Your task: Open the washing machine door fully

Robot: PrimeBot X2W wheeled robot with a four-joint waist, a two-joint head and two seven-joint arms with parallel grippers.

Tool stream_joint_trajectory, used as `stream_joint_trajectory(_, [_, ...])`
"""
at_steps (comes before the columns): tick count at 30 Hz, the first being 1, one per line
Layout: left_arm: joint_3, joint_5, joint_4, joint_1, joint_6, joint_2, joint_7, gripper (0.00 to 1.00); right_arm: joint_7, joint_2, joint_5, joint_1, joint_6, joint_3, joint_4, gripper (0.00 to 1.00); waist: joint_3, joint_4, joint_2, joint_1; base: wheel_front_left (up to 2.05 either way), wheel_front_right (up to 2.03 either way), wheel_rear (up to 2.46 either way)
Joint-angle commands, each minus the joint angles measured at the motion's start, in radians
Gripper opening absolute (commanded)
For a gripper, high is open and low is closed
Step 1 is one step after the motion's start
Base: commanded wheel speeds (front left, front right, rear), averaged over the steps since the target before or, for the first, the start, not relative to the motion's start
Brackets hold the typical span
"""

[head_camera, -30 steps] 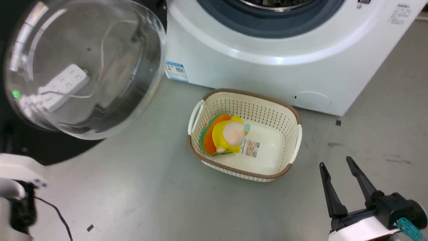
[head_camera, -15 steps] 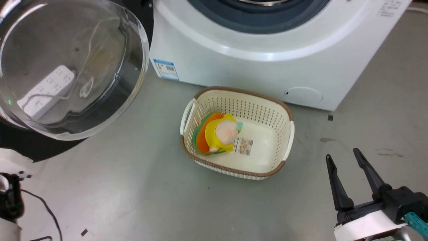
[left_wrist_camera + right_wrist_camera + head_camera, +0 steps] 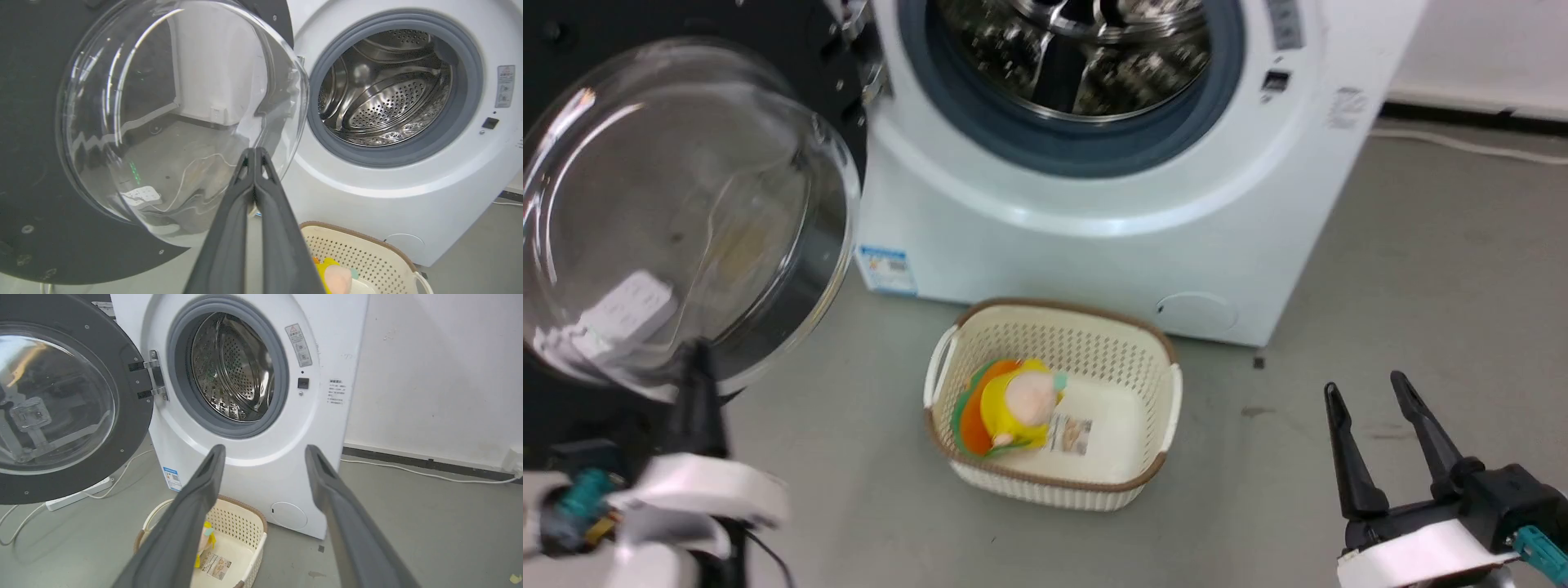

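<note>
The washing machine door [image 3: 678, 212] hangs swung out to the left of the washing machine [image 3: 1094, 237] on its metal hinge [image 3: 870, 77]. Its glass bowl bulges toward me. The steel drum [image 3: 1086, 57] stands uncovered. My left gripper [image 3: 693, 359] is low at the left, blurred, just before the door's lower rim. In the left wrist view the left gripper [image 3: 254, 155] is shut on nothing, tips before the door [image 3: 175, 114]; whether they touch I cannot tell. My right gripper [image 3: 1365, 388] is open at the lower right, well clear of the machine [image 3: 322, 347].
A cream perforated basket [image 3: 1062, 309] holding a yellow plush toy [image 3: 1017, 404] sits on the grey floor in front of the machine. A white power strip [image 3: 77, 494] lies under the door [image 3: 53, 404]. A cable [image 3: 408, 467] runs along the wall at the right.
The head camera has tilted up, bringing the drum into view. My left gripper has risen into the lower left, before the door's lower rim. The right gripper has also risen a little.
</note>
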Motion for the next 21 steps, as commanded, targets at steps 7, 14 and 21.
stream_joint_trajectory(7, [-0.102, 0.043, -0.098, 0.130, 0.015, -0.087, -0.013, 0.00, -0.008, 0.019, 0.008, 0.047, 0.001, -0.009, 0.029, 1.00, -0.104, -0.077, 0.0000, 0.0002, 0.00, 0.00, 0.00])
stream_joint_trajectory(14, [-0.181, 0.101, -0.117, 0.206, 0.030, -0.124, -0.026, 0.00, -0.009, 0.026, 0.014, 0.076, 0.001, -0.006, 0.028, 1.00, -0.122, -0.106, 0.0000, 0.0002, 0.00, 0.00, 0.00])
stream_joint_trajectory(21, [-0.213, 0.109, -0.085, 0.236, 0.027, -0.137, -0.029, 1.00, -0.009, 0.027, 0.017, 0.094, 0.001, -0.016, 0.046, 1.00, -0.130, -0.121, 0.0000, 0.0002, 0.00, 0.00, 0.00])
